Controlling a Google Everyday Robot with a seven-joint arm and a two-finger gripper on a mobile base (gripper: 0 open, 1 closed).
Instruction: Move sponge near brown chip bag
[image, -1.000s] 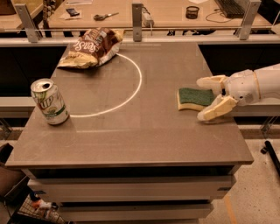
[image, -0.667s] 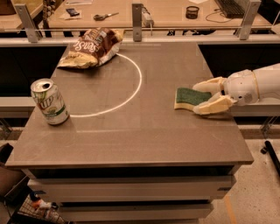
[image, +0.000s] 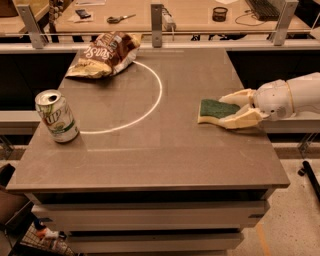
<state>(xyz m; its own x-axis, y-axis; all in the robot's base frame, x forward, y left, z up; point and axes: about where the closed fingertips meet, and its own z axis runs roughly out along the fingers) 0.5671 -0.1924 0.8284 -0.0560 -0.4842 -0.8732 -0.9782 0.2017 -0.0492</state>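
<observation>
The sponge (image: 216, 109), yellow foam with a dark green top, lies flat on the grey table (image: 150, 150) at the right side. My gripper (image: 231, 108) reaches in from the right, its two cream fingers (image: 241, 120) closed against the sponge's near and far edges. The brown chip bag (image: 106, 53) lies crumpled at the table's far left, well away from the sponge.
A green-and-white soda can (image: 56, 116) stands upright at the left of the table. A white circle line (image: 152, 100) is painted on the tabletop. A rail with metal posts (image: 157, 20) runs behind the table's far edge.
The fingers have closed in from a wide stance onto the sponge. The sponge has shifted slightly left. The chip bag and can have not moved.
</observation>
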